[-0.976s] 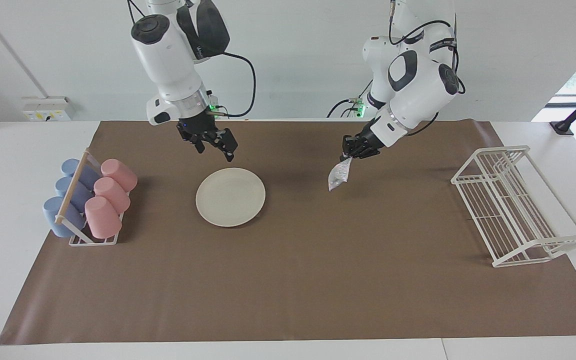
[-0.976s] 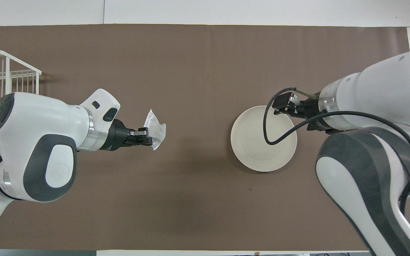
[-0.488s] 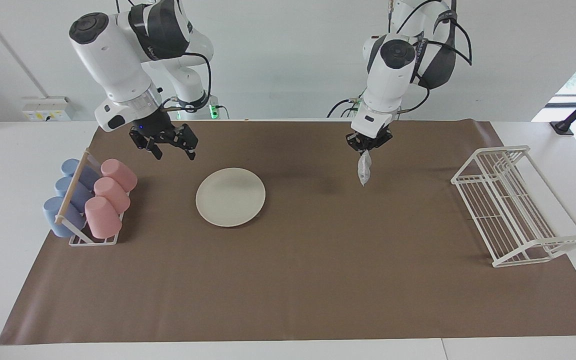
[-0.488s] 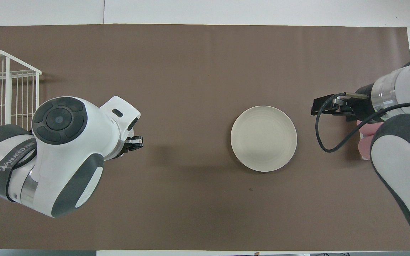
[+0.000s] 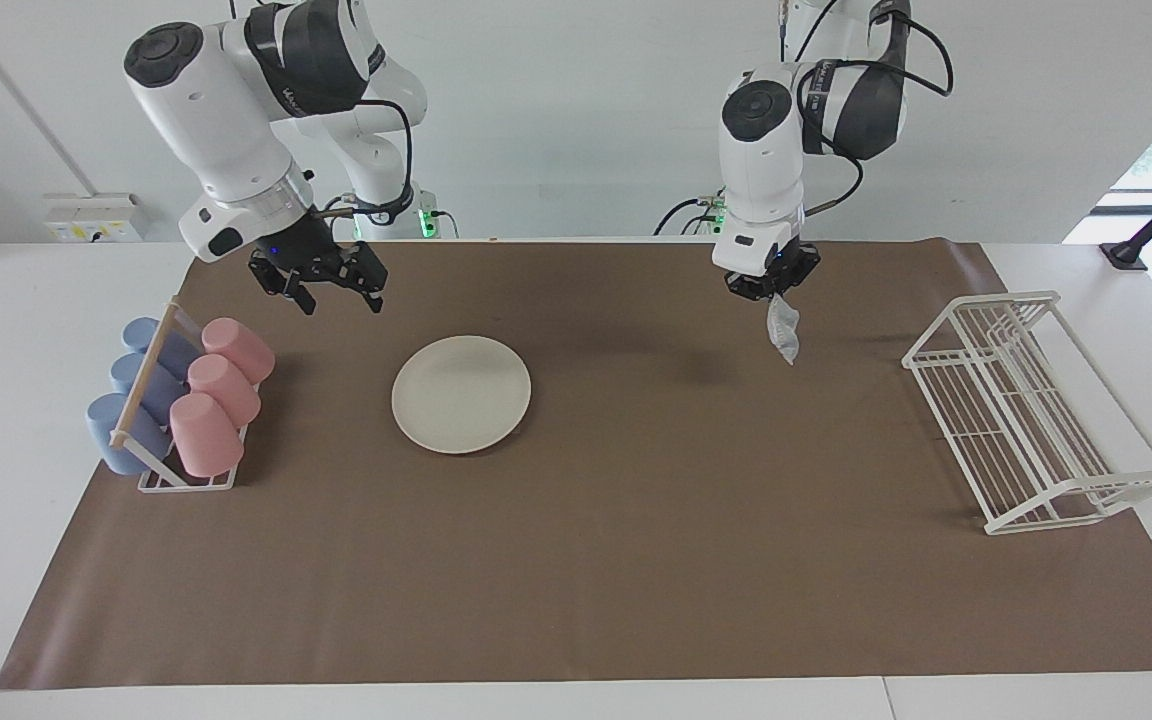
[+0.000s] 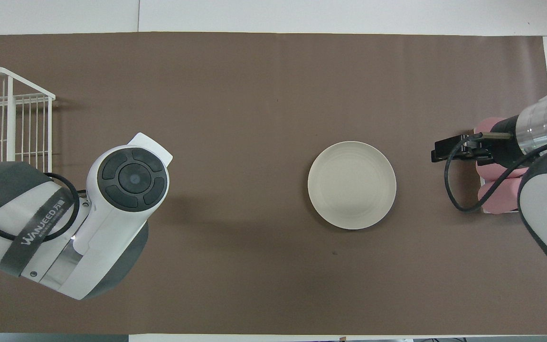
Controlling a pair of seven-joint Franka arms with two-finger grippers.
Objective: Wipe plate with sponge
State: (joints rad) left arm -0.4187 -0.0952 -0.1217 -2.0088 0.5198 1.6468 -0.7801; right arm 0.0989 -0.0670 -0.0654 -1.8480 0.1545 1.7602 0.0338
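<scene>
My left claw (image 5: 774, 296), in the upper right of the frame, pinches the shiny sponge (image 5: 784, 331) that hangs down from it, well apart from the cream plate (image 5: 461, 393) flat on the tabletop at middle left, where my wide-open right claw (image 5: 334, 293) is nearer.

Bright, even light; soft shadows on the brown mat (image 5: 576, 560) (window glare at one edge); both views sharp

Left pincer (image 5: 774, 293) clenched, right pincer (image 5: 336, 297) agape
</scene>
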